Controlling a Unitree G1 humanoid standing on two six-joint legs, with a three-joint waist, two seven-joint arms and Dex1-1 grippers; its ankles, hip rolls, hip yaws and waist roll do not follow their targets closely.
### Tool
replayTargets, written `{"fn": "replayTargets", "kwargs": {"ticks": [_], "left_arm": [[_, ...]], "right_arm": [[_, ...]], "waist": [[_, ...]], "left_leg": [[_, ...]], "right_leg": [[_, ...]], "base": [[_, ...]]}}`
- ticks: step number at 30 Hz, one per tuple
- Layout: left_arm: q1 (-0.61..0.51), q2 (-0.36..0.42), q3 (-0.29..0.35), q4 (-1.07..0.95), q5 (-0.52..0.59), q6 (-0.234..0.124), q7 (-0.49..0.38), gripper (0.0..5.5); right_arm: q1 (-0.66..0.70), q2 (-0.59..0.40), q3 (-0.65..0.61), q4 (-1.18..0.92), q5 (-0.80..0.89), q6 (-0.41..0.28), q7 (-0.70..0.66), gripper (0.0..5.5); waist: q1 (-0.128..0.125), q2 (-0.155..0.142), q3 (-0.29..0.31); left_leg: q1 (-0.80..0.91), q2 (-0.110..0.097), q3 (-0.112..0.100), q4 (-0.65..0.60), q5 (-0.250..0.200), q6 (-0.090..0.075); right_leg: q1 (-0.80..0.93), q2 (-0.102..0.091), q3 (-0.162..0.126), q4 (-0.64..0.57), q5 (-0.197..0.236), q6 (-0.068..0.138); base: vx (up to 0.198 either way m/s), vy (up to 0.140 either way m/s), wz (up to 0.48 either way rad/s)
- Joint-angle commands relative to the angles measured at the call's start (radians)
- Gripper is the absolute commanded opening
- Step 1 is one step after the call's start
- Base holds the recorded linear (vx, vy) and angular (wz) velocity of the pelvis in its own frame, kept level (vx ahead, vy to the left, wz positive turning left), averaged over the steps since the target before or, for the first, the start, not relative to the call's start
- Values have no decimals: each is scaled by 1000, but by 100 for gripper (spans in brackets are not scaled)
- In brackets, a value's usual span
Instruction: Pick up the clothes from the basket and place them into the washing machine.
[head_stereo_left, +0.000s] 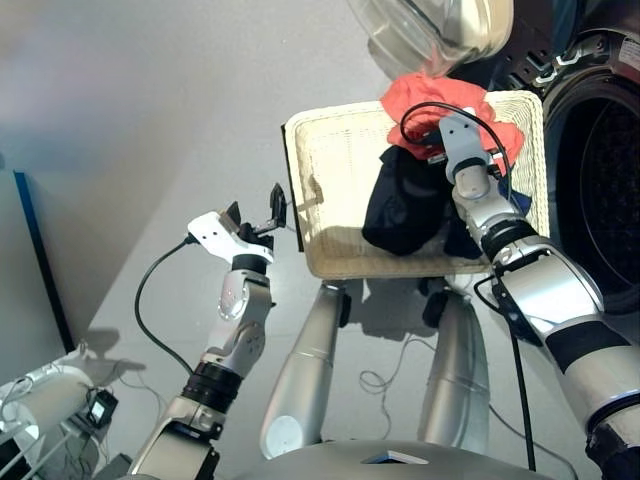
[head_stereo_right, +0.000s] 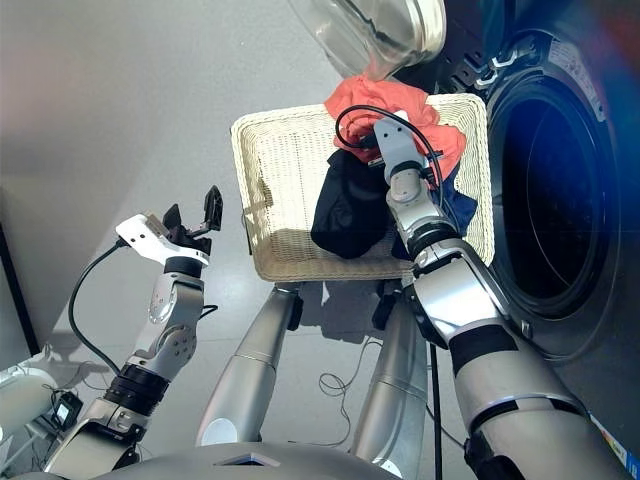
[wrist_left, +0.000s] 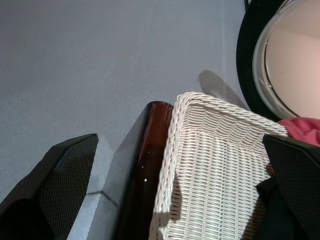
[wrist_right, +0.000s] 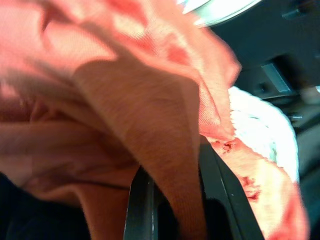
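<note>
Right tool (wrist_right: 172, 200) pinches a fold of the coral-red soft garment (head_stereo_left: 440, 100), lying atop black cloth (head_stereo_left: 405, 205) in the cream woven wicker basket (head_stereo_left: 330, 170); a thin pinch could slip. Left tool (head_stereo_left: 255, 212) hangs spread.

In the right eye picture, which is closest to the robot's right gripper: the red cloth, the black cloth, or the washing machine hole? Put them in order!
From the right gripper:
1. Coral-red cloth, right at the gripper, at the basket's far end.
2. Black cloth, just beside it, mid-basket.
3. Washing machine's drum mouth, farthest, off to the right.
</note>
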Motion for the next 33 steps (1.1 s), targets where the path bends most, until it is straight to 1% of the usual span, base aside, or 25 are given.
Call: {"fn": "replayTargets", "kwargs": {"ticks": [1,2,3,6,7,9,12,13,16,19,21,22,23,24,26,28,31,33], "left_arm": [[-16,13,45,-9,79,-50,54,550],[-19,8,48,-2,93,-58,70,550],[-23,5,50,5,108,-66,89,550],[-33,0,41,13,145,-90,137,550],[-34,-2,37,17,148,-95,143,550],[-34,-2,37,12,149,-103,143,550],[-25,-3,34,11,146,-113,150,550],[-24,-3,33,13,142,-119,152,550],[-7,2,29,5,131,-124,143,550],[18,15,31,-16,109,-126,129,550],[33,23,32,-20,88,-126,118,550],[42,26,33,-22,80,-126,115,550],[53,27,32,-33,66,-125,113,550],[63,31,31,-39,61,-120,111,550],[74,34,22,-44,55,-108,108,550],[86,40,29,-52,49,-99,109,550],[104,42,35,-62,35,-92,109,550],[110,40,37,-69,26,-90,105,550]], "right_arm": [[61,-23,-38,-179,-82,-68,-173,0],[96,-27,-57,-209,-118,-68,-219,0],[122,-32,-76,-220,-164,-54,-282,0],[172,-38,-133,-238,-227,-47,-417,0],[181,-46,-144,-229,-242,-40,-436,0],[185,-64,-149,-211,-263,-27,-456,0],[192,-76,-188,-178,-254,-17,-519,0],[186,-89,-210,-156,-252,-5,-564,0],[161,-137,-230,-98,-257,28,-601,0],[116,-206,-287,-48,-196,49,-643,0],[72,-280,-307,3,-138,62,-654,0],[51,-314,-313,25,-106,62,-660,0],[36,-355,-304,47,-89,75,-675,0],[26,-391,-304,70,-70,80,-674,0],[7,-462,-302,104,-44,106,-706,0],[-5,-524,-316,122,-19,128,-721,0],[1,-621,-346,118,21,140,-772,0],[10,-655,-349,99,20,147,-806,0]], "waist": [[-35,33,-7],[-44,36,-6],[-50,39,-6],[-64,48,-8],[-67,50,-8],[-73,52,-11],[-78,55,-18],[-79,58,-19],[-78,63,-24],[-74,72,-29],[-69,79,-28],[-67,82,-28],[-63,86,-25],[-59,90,-29],[-59,99,-22],[-62,106,-16],[-81,111,-5],[-87,113,0]], "left_leg": [[18,-1,52,-59,34,70],[31,1,54,-75,35,70],[42,2,54,-85,36,69],[65,2,60,-111,38,67],[68,0,64,-115,38,66],[67,-1,66,-121,40,66],[58,-3,73,-127,41,66],[54,-4,76,-126,41,67],[30,-9,78,-111,38,71],[-4,-14,79,-87,32,74],[-32,-16,81,-60,26,78],[-48,-16,84,-46,23,80],[-64,-16,87,-30,21,81],[-66,-16,78,-12,-9,76],[-93,-20,79,28,-17,75],[-119,-22,84,66,-31,75],[-154,-23,93,109,-47,78],[-165,-22,100,124,-56,83]], "right_leg": [[52,35,-8,-180,189,82],[65,35,-8,-198,190,82],[75,37,-7,-214,193,83],[99,41,-4,-253,200,85],[105,43,0,-266,204,85],[101,47,6,-276,211,86],[90,51,15,-286,218,86],[84,52,18,-286,219,86],[58,55,30,-274,221,85],[23,55,42,-251,219,84],[-9,56,52,-224,218,84],[-26,54,55,-211,217,84],[-43,52,60,-192,215,84],[-49,55,69,-166,185,94],[-79,52,77,-123,179,95],[-109,52,82,-77,169,95],[-142,57,92,-48,168,96],[-154,60,100,-41,167,96]], "base": [[-109,14,-144],[0,0,0],[0,0,0],[0,0,0],[0,0,0],[0,0,0],[0,0,0],[0,0,0],[0,0,0],[0,0,0],[-17,53,-20],[-17,55,6],[82,22,8],[84,17,14],[46,6,2],[0,0,0],[0,0,0],[0,0,0]]}}
